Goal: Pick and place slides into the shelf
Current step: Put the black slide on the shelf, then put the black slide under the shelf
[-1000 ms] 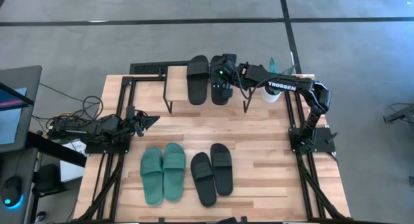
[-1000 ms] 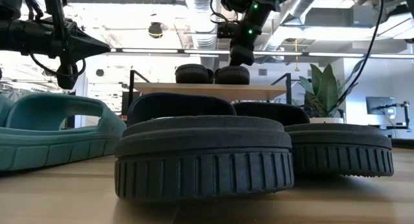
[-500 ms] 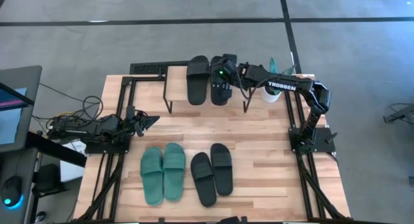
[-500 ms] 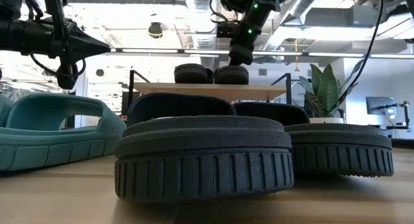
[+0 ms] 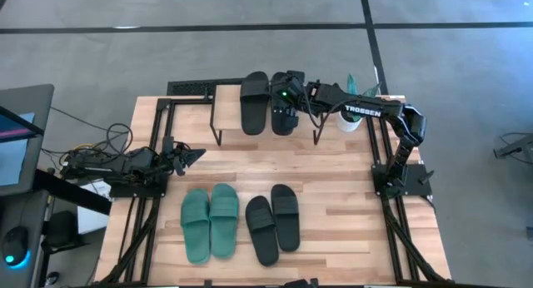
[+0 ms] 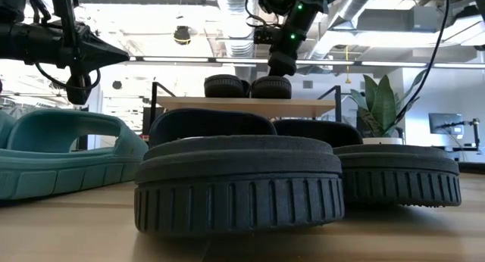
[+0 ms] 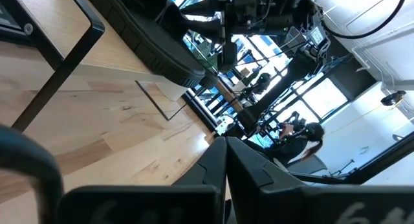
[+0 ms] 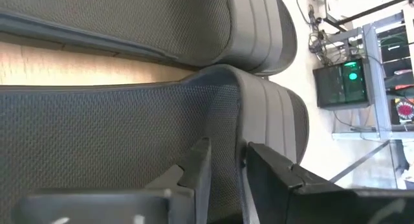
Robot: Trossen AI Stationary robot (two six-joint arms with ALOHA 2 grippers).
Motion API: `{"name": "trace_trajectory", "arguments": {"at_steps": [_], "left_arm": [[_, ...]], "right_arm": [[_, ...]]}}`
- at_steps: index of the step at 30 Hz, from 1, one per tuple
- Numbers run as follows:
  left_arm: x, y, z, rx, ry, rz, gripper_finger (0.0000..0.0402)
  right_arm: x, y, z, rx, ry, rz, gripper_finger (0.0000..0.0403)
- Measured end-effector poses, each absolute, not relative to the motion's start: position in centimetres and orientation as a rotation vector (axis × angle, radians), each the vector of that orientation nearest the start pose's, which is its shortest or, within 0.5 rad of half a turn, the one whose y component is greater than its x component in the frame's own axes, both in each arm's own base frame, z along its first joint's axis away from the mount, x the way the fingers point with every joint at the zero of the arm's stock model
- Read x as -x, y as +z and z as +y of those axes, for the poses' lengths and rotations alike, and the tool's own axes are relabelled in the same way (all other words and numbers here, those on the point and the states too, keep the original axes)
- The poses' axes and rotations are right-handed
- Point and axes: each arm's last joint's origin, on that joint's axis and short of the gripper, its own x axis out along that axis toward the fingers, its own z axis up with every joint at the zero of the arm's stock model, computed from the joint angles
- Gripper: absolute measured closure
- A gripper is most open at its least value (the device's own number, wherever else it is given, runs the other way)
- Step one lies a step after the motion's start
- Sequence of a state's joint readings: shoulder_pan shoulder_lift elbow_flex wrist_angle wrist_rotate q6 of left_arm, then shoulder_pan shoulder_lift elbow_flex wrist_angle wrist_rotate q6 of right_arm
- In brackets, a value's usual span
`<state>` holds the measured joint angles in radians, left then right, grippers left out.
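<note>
Two black slides (image 5: 255, 101) (image 5: 286, 106) lie side by side, soles down, on the light wood top of the shelf (image 5: 226, 113) at the table's far edge. My right gripper (image 8: 226, 166) reaches slanting down over the right-hand one, open, with the edge of its strap (image 8: 228, 130) between the fingers. A dark green pair (image 5: 210, 223) and another black pair (image 5: 272, 224) lie flat on the tabletop near the front edge. My left gripper (image 5: 193, 155) waits shut at the table's left side, pointing level. My right gripper has its fingers (image 8: 194, 169) on either side of the strap of the right-hand black slide on the shelf, coming from above at a slant. Whether they touch the strap I cannot tell. The slide rests flat on the shelf top.
A white pot with a plant (image 5: 350, 121) stands by the shelf's right end, under the right arm. Black frame rails run along both table sides. Bare wood lies between the shelf and the two pairs at the front. A monitor (image 5: 17, 138) stands off the table's left.
</note>
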<state>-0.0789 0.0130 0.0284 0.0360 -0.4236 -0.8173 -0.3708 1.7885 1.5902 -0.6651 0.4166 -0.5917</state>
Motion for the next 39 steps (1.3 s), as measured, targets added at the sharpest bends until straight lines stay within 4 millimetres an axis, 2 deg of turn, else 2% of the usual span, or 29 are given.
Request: {"name": "trace_trajectory", "arguments": {"at_steps": [12,19,25,32,39], "left_arm": [[-9.5,17.6,0.4,0.821,0.304,-0.188,0.0401],[-9.5,17.6,0.4,0.826,0.304,-0.189,0.0401],[-9.5,17.6,0.4,0.827,0.303,-0.188,0.0401],[-9.5,17.6,0.4,0.82,0.304,-0.187,0.0401],[-9.5,17.6,0.4,0.799,0.305,-0.183,0.0401]], "right_arm": [[-36.2,30.1,-14.6,0.564,-0.485,1.077,0.029],[-36.3,30.2,-14.2,0.58,-0.51,1.082,0.0289],[-35.8,31.3,-13.1,0.588,-0.498,1.056,0.0289],[-34.0,34.2,-10.1,0.499,-0.508,0.979,0.0289],[-31.7,35.6,-4.4,0.32,-0.392,0.984,0.0289]]}}
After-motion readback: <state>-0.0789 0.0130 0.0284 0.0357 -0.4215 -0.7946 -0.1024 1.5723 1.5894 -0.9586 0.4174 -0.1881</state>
